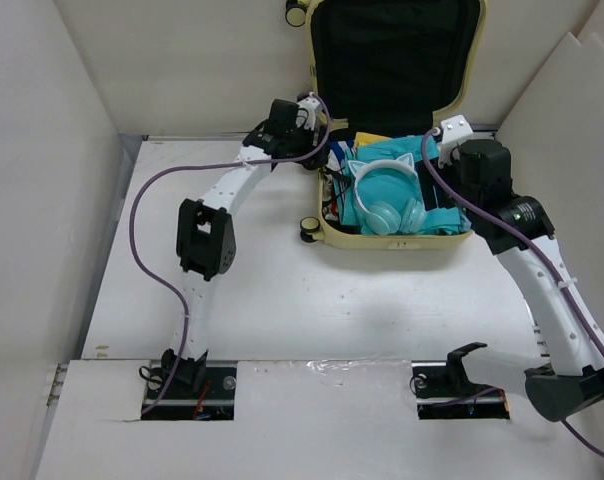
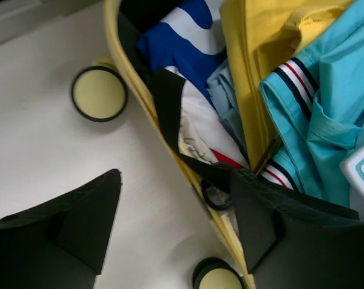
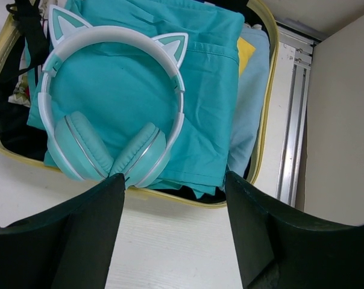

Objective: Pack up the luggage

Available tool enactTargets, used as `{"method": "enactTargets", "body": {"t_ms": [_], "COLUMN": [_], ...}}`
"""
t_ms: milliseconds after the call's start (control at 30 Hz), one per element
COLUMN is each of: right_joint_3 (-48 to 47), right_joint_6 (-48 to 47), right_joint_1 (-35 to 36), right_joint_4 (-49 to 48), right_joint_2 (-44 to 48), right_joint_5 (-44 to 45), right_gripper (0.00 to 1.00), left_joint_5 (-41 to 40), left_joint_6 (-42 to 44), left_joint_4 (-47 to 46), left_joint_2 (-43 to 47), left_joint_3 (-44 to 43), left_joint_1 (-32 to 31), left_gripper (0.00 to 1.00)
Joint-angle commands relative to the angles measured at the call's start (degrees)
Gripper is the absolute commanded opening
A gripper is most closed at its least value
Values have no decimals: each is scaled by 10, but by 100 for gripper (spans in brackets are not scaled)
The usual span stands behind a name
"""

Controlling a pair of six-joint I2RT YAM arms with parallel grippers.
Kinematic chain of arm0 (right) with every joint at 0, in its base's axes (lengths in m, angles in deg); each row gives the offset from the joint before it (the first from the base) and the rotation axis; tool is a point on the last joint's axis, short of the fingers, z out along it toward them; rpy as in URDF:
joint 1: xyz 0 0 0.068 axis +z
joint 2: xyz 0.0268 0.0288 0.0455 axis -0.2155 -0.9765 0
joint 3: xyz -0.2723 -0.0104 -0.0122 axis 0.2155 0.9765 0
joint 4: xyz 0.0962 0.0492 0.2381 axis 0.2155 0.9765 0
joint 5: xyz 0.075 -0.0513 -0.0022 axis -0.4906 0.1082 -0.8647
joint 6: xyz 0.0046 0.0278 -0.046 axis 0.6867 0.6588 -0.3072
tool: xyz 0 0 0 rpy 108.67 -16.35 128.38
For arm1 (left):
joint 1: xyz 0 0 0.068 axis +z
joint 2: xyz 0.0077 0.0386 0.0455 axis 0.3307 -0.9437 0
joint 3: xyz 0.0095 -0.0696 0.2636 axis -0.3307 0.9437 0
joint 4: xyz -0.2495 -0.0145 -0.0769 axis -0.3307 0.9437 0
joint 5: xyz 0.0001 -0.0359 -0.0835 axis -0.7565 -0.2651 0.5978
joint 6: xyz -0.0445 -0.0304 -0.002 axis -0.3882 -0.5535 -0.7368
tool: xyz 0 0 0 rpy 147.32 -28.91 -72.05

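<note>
The luggage is lying open at the far middle of the surface, its lid standing upright against the back panel. It is packed with folded clothes, and teal cat-ear headphones are resting on top.

The left tool is hanging over the left rim of the luggage, near its far-left corner. Its jaws are standing wide apart and straddling that rim: one finger is sitting over bare surface outside, the other over the clothes inside, against a black strap. It is gripping nothing.

The right tool is hovering above the right side of the luggage. Its jaws are also spread wide and holding nothing, with the headphones and a teal garment lying below.

Faint marks are showing on a white cloth by the left rim, too blurred to read.

White panels are closing in the left, right and back. The luggage's right wall is sitting just beside a metal rail and the right panel. Open surface is stretching to its left and toward the arm bases. Two wheels are jutting from the left wall.
</note>
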Motion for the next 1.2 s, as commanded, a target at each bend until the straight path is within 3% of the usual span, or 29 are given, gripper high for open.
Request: {"method": "enactTargets", "body": {"t_ms": [0, 200, 233, 267, 400, 867, 1167], "right_joint_3": [-10, -10, -10, -10, -5, -5, -10], "right_joint_6": [0, -5, -5, -5, -5, -10, -10], "right_joint_1": [4, 4, 4, 4, 4, 4, 4], "right_joint_4": [2, 8, 8, 8, 13, 23, 35], "right_joint_2": [-7, -13, -13, -13, -13, -13, -7], "right_joint_5": [2, 12, 12, 12, 17, 17, 28], "right_gripper": [72, 72, 72, 72, 72, 72, 73], "left_joint_5": [25, 38, 38, 38, 53, 135, 163], "left_joint_6": [-24, -29, -29, -29, -35, -5, -52], "left_joint_4": [-44, -56, -56, -56, -73, -127, -142], "left_joint_2": [6, -25, -25, -31, -31, -48, -92], "left_joint_3": [-33, -39, -39, -39, -25, -18, -35], "left_joint_1": [-6, -6, -6, -6, -6, -42, -48], "left_gripper": [66, 44, 38, 22, 0, 0, 0]}}
